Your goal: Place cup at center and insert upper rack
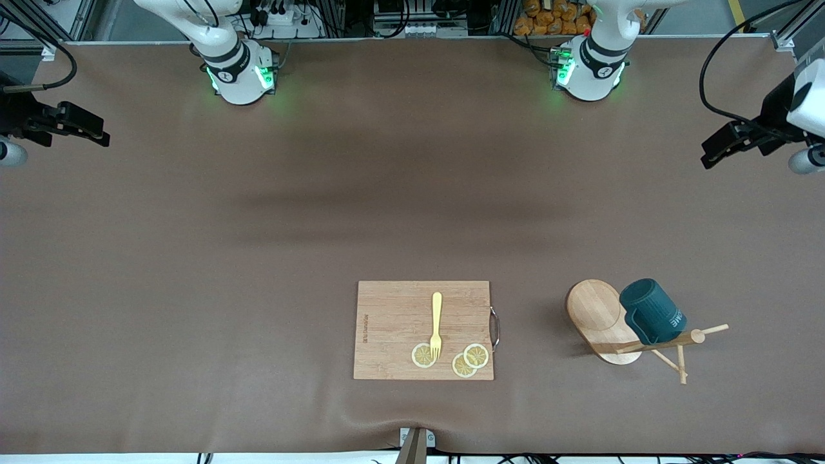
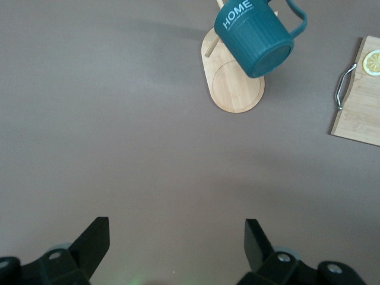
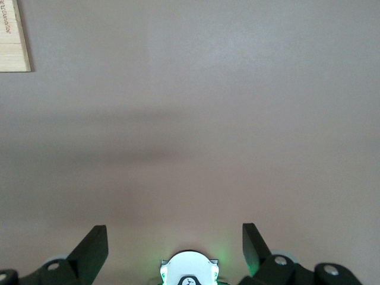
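The cup [image 1: 652, 311], a dark teal mug with white lettering, hangs tilted on a peg of the upper rack [image 1: 596, 314], a light wooden stand with an oval base and thin pegs [image 1: 682, 351]. The stand is toward the left arm's end of the table, close to the front camera's edge. The left wrist view shows the cup [image 2: 255, 35] over the oval base [image 2: 234, 89]. My left gripper [image 1: 712, 154] hangs open and empty high over the table's edge at its own end, well away from the cup. My right gripper [image 1: 100, 134] waits open and empty over the other end.
A rectangular wooden cutting board [image 1: 393, 316] with a metal handle lies beside the stand, toward the table's middle. On it are a yellow fork [image 1: 436, 322] and three lemon slices [image 1: 475, 355]. The arms' bases [image 1: 238, 74] stand along the edge farthest from the front camera.
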